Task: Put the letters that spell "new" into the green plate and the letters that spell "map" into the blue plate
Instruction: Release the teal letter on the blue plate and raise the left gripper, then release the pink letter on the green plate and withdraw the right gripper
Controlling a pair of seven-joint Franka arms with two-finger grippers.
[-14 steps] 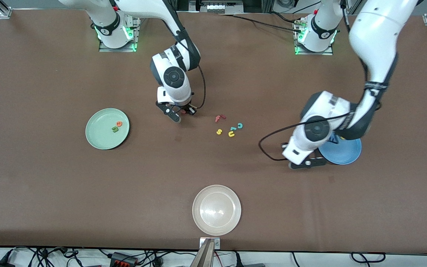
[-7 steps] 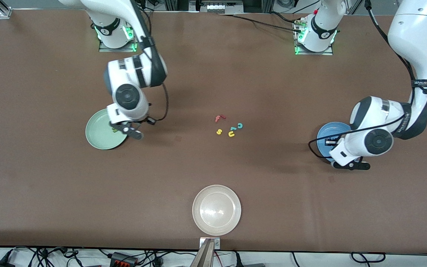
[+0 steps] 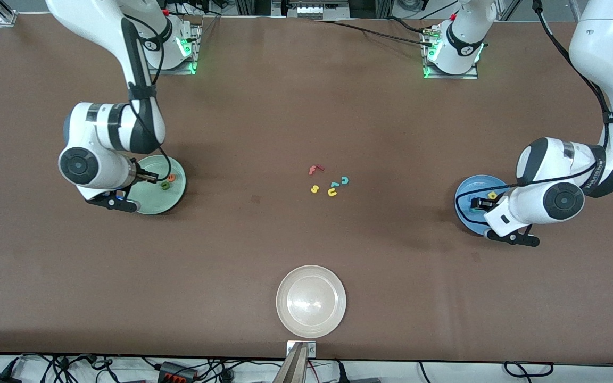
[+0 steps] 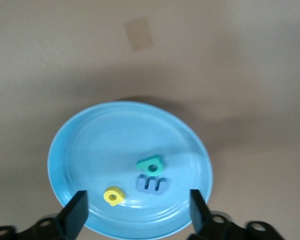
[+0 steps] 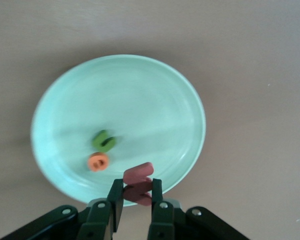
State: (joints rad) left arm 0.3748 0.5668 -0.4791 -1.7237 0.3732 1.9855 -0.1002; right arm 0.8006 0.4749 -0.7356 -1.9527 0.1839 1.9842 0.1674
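Note:
The pale green plate (image 3: 164,205) lies toward the right arm's end of the table and holds a green "n" (image 3: 164,185) and an orange "e" (image 3: 171,177). My right gripper (image 5: 136,189) hangs over that plate's rim, shut on the pinkish-red "w" (image 5: 138,174). The "n" (image 5: 104,141) and "e" (image 5: 98,161) lie just ahead of it on the green plate (image 5: 140,95). Over the blue plate (image 3: 465,191) my left gripper (image 4: 137,215) stands open with nothing in it. In the blue plate (image 4: 90,145) lie a teal "a" (image 4: 151,164), a blue "m" (image 4: 151,184) and a yellow "p" (image 4: 113,195).
Loose letters lie mid-table: a red "f" (image 3: 315,169), a yellow "s" (image 3: 314,189), a yellow "u" (image 3: 332,192) and a teal "c" (image 3: 344,180). A cream-white plate (image 3: 311,301) sits near the table's front edge.
My right arm swung from mid-table to over the green plate, carrying the "w". My left arm shifted across the blue plate and opened; the yellow "p" now lies in it.

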